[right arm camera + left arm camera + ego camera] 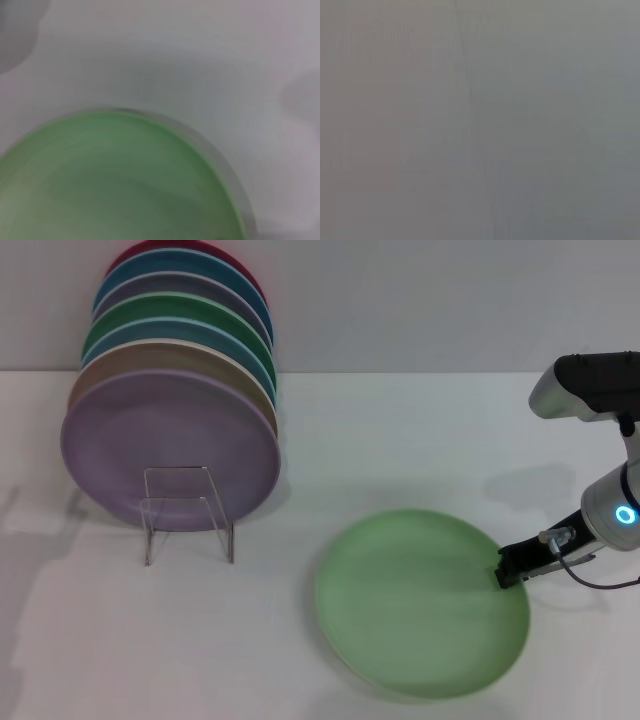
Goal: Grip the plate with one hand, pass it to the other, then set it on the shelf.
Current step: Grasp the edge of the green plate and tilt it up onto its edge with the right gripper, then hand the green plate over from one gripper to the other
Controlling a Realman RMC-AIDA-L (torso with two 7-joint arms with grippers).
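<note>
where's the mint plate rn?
Head view: the plate lies flat on the white table, front right of the rack, with the right gripper at its right rim.

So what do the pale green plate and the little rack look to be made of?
The plate: probably melamine or matte plastic, judging by its flat, even colour with no glare. The rack: metal wire, most likely, since its bars are thin and its bends are sharp.

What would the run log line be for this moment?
stage: grasp | right tool at rim of plate | plate on table | left tool: out of view | shelf: other plates
</note>
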